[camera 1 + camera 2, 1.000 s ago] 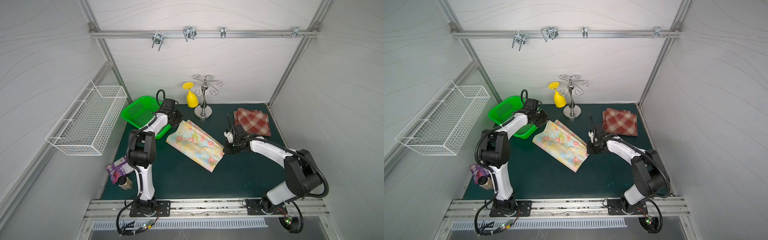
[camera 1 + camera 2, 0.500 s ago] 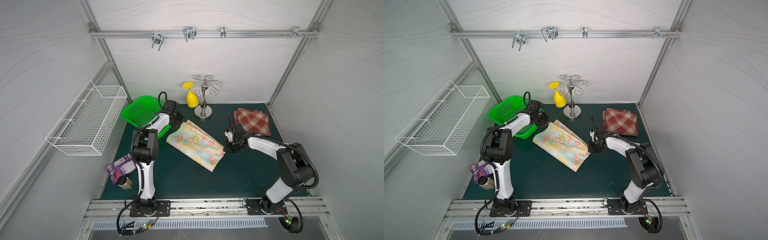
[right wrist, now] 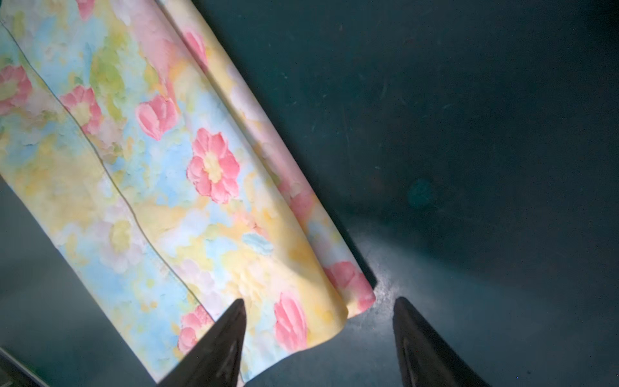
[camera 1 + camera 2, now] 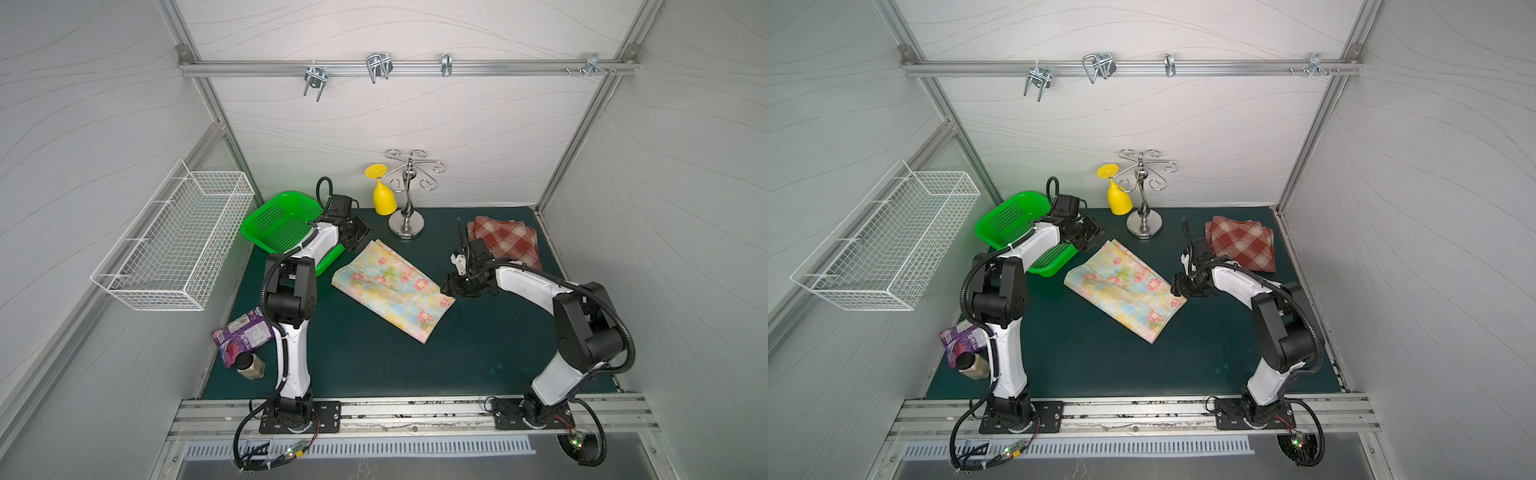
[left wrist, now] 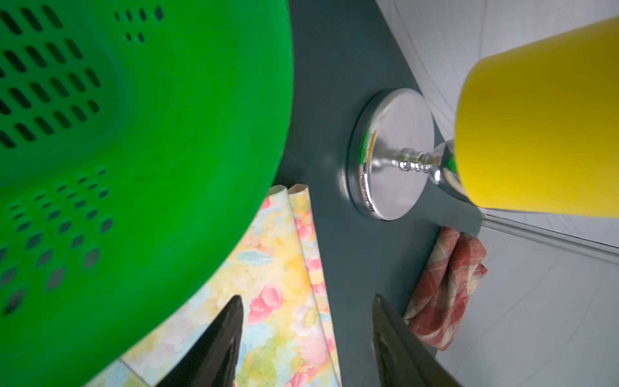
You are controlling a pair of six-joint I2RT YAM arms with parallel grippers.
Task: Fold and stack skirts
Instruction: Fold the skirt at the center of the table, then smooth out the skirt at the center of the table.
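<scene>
Both have just let go: left gripper (image 4: 358,236) and right gripper (image 4: 449,286) stand open, empty, at corners of the folded floral skirt (image 4: 392,286) mid mat (image 4: 374,365) — plaid skirt (image 4: 506,242) lies well apart, back-right — stacking remains.

The flowered skirt (image 4: 392,286) lies diagonally in the middle of the worktop (image 4: 374,365), well apart from the plaid skirt (image 4: 507,243) in the far right corner. The basket (image 4: 274,220) fills the far left corner and the stand (image 4: 406,226) sits at the far edge between basket and plaid skirt. The wrapper (image 4: 241,334) and jar (image 4: 249,365) lie at the left edge, toward the front.
</scene>
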